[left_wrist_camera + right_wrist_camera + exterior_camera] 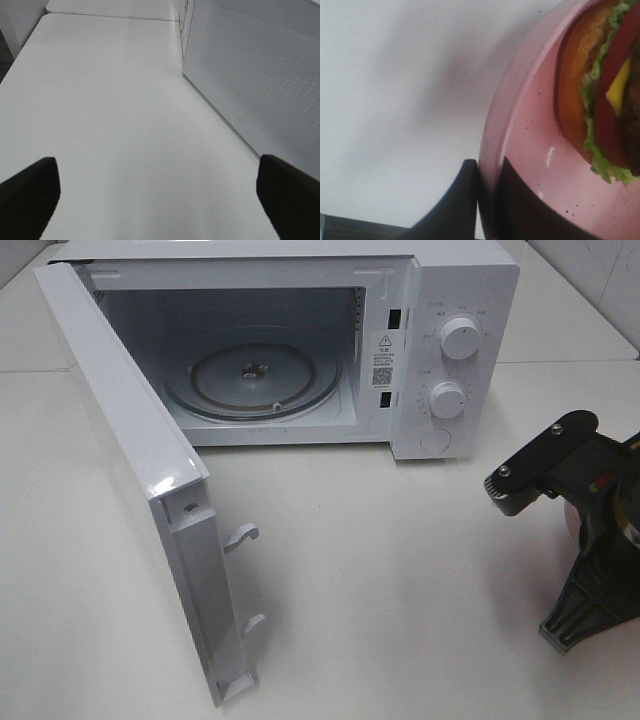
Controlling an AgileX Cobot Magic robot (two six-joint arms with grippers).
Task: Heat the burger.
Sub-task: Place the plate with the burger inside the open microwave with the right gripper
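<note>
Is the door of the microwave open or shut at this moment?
Open. The door stands swung out from the microwave, and the glass turntable inside is in plain view.

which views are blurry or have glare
Right wrist: the burger and pink plate are soft, too close to focus; left wrist: the fingers of the left tool are dark blurs; exterior high: sharp, slight glare on the microwave door.

The microwave [465, 280] is showing a smooth, glossy white shell, and its turntable [250, 375] is looking like clear glass. The tabletop [400, 570] is appearing matt and smooth. The pink plate [530, 150] is gleaming faintly and showing fine speckles. The bun of the burger [575, 75] is shining glossily. The right gripper [487, 172] is looking matt black.
</note>
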